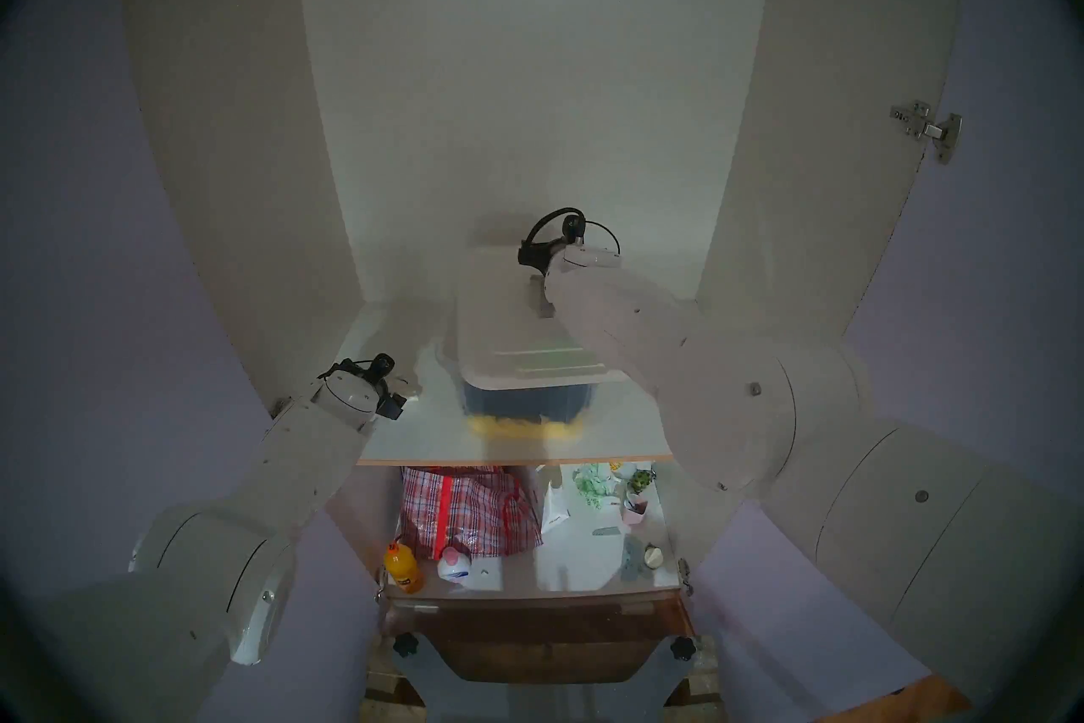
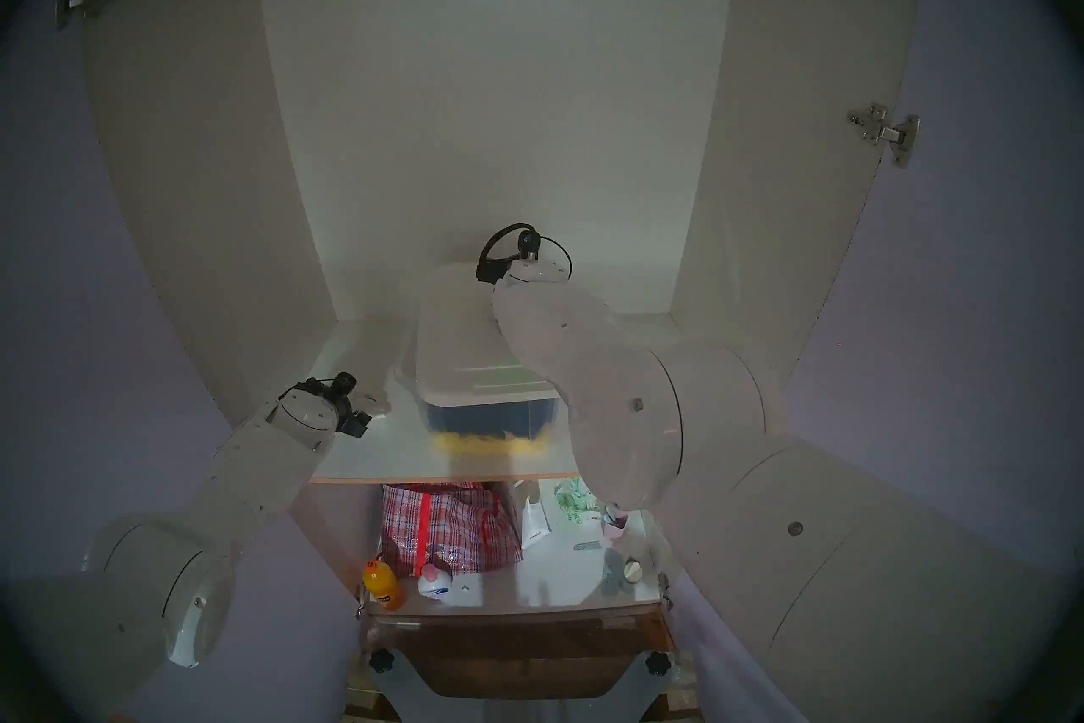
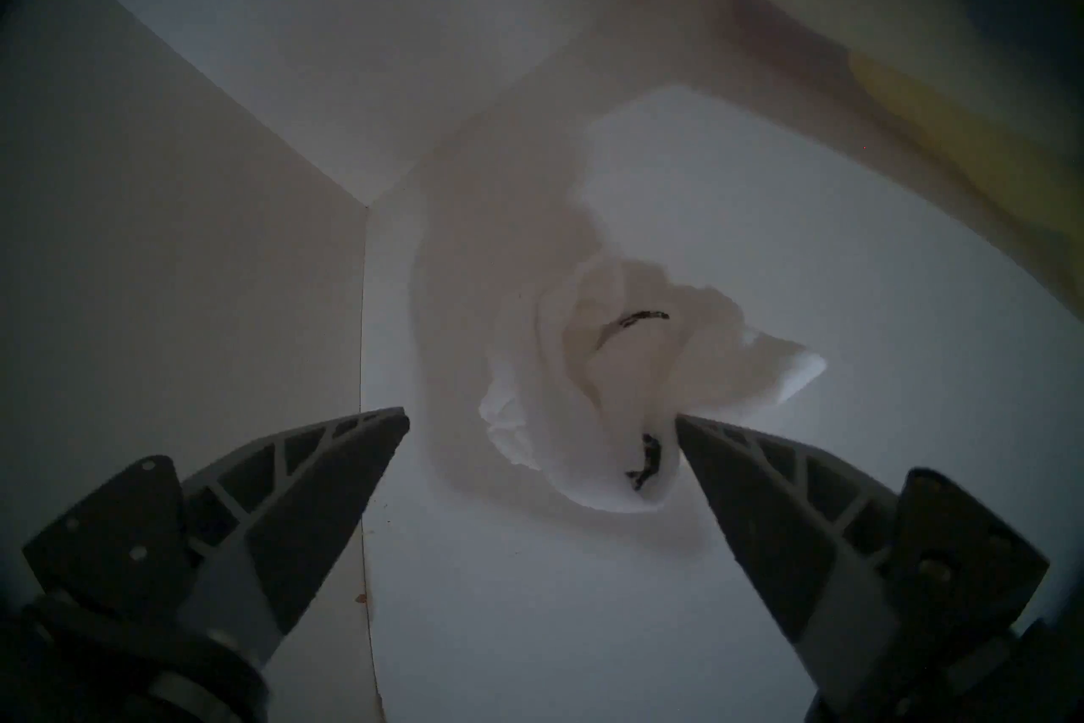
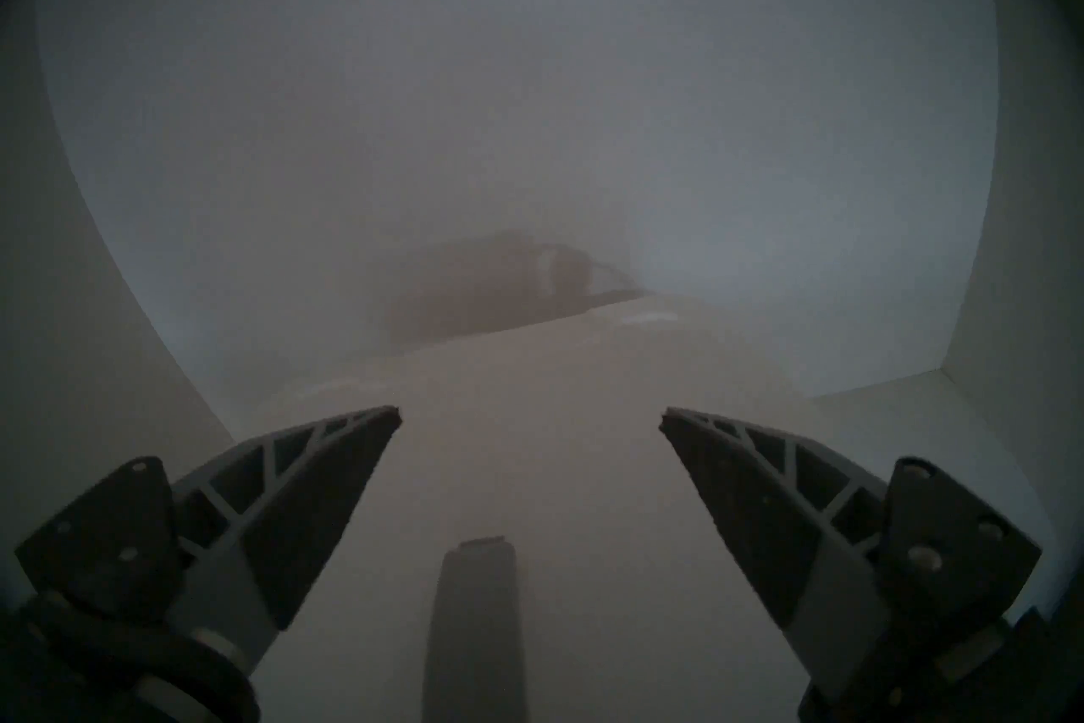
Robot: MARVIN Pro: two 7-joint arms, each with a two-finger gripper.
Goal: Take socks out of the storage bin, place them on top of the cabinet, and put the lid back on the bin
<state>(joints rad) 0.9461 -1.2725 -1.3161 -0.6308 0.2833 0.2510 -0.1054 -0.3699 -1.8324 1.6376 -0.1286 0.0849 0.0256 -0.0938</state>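
Note:
The socks [image 3: 633,381], a white bundle with black markings, lie on the cabinet's white shelf [image 1: 410,446], left of the storage bin [image 1: 528,402]. My left gripper [image 3: 542,419] stands open just short of them, and its right fingertip [image 3: 689,428] is at the bundle's edge. The white lid [image 1: 504,328] rests on top of the clear bin, which shows dark blue and yellow cloth. My right gripper [image 4: 531,416] is open above the lid, holding nothing, with the lid's grey handle [image 4: 475,616] below and behind its fingertips. In the head views my right forearm hides only part of that gripper.
The cabinet's side wall [image 3: 176,293] runs close on the left of my left gripper. A lower shelf holds a red checked bag [image 1: 469,510], an orange bottle [image 1: 403,566], a white and pink bottle [image 1: 454,566] and small items [image 1: 636,504]. Metal hinges [image 1: 927,126] sit on the lilac doors.

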